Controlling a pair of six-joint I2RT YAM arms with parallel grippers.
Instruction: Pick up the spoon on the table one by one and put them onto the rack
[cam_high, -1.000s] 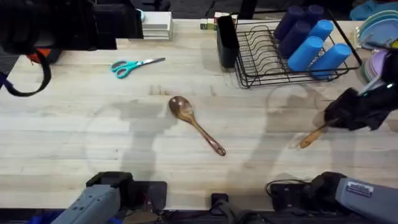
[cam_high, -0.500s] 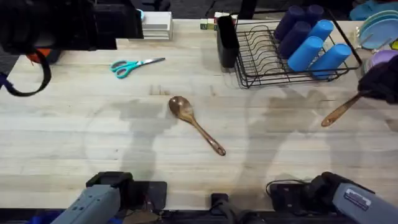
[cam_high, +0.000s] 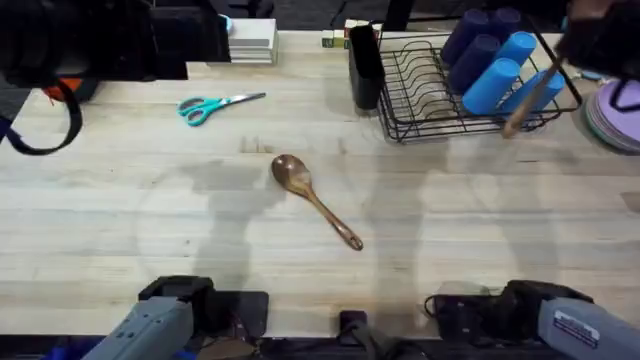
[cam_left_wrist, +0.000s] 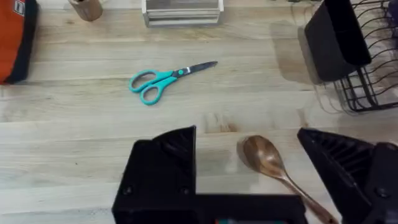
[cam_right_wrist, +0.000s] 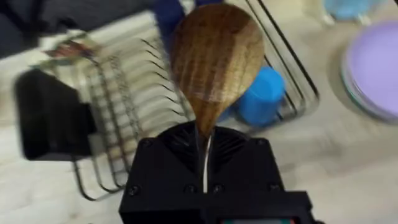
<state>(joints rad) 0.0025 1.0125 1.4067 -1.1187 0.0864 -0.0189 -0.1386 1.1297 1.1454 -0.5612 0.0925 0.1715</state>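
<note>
A dark reddish-brown spoon (cam_high: 315, 200) lies flat on the middle of the table. It also appears in the left wrist view as the dark spoon (cam_left_wrist: 268, 163), past my open left gripper (cam_left_wrist: 255, 180), whose fingers hold nothing. My right gripper (cam_high: 585, 45) hangs over the right end of the black wire rack (cam_high: 420, 95), shut on a lighter tan spoon (cam_high: 530, 100). That spoon's handle slants down toward the rack's front edge. In the right wrist view the tan spoon's bowl (cam_right_wrist: 217, 56) sticks out beyond my shut right gripper (cam_right_wrist: 205, 152), above the rack (cam_right_wrist: 112, 112).
Several blue cups (cam_high: 500, 70) lie in the rack. A black utensil holder (cam_high: 365, 65) stands at its left end. Teal scissors (cam_high: 220, 105) lie at the back left. Purple plates (cam_high: 620, 105) sit right of the rack. A dark bag with orange (cam_high: 60, 60) fills the far left corner.
My right gripper has lifted the tan spoon off the table's right side and carried it back and up over the rack's right end. The dark spoon has not moved.
</note>
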